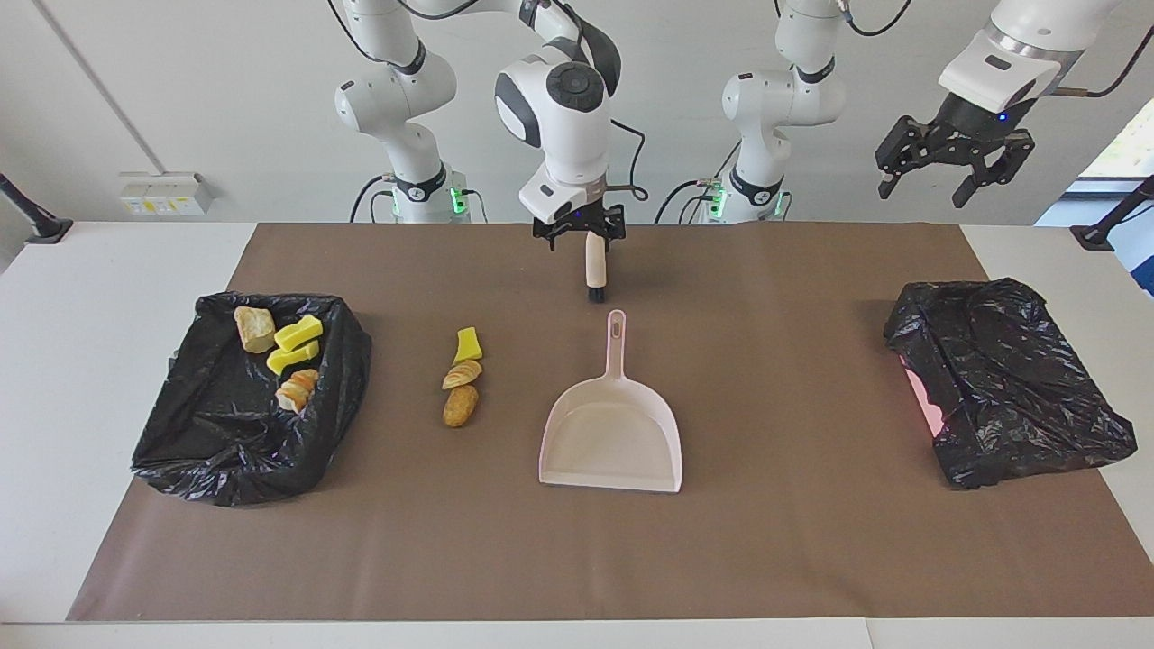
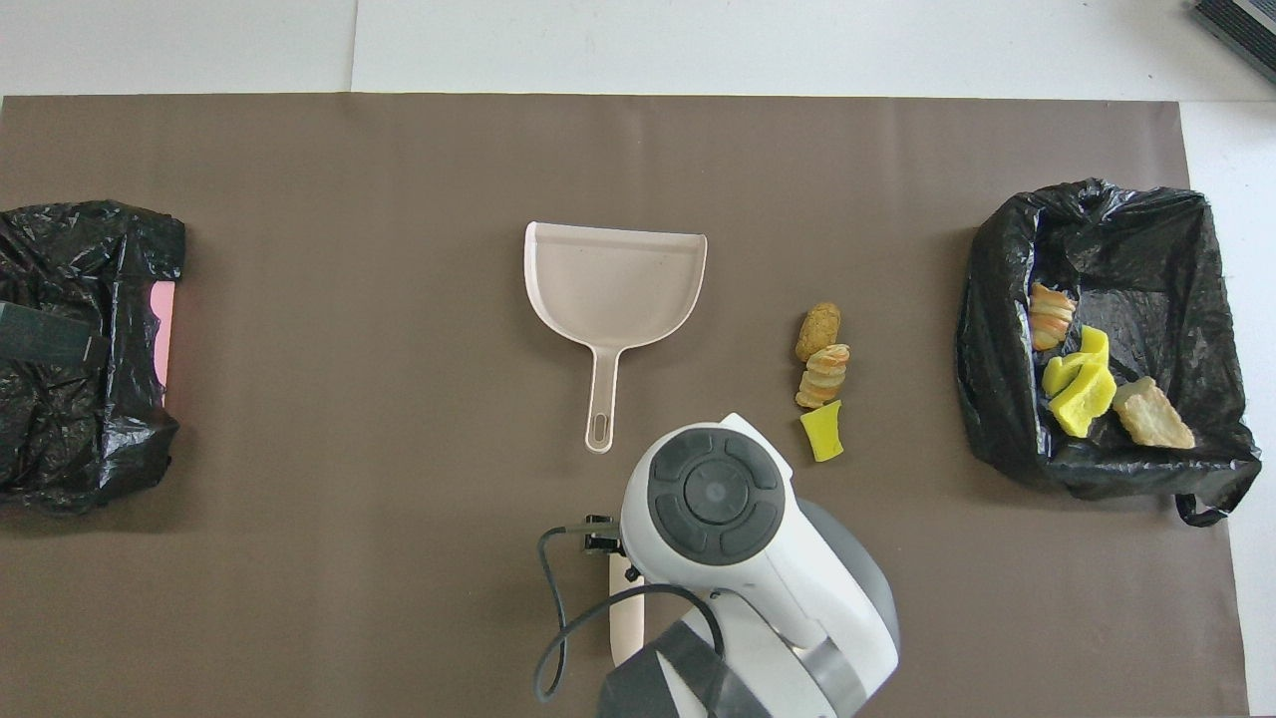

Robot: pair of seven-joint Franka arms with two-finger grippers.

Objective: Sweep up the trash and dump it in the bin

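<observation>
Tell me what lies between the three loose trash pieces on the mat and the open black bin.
Nothing visible does. The three trash pieces lie in a row on bare brown mat, with only open mat between them and the open bin. The dustpan lies beside them, away from the bin.

My white desk [image 1: 108, 270] is covered across most of its width by a brown paper sheet [image 1: 793, 559] lying flat, with bare white margins at both ends. Toward my left arm's end a crumpled black plastic bag [image 1: 1010, 379] sits on the sheet, wrapped over something pink [image 1: 921, 392] that shows at one edge. A black stand [image 1: 36, 221] is fixed at each end of the desk. On the wall, an outlet box [image 1: 162, 193] sits just above desk level.
</observation>
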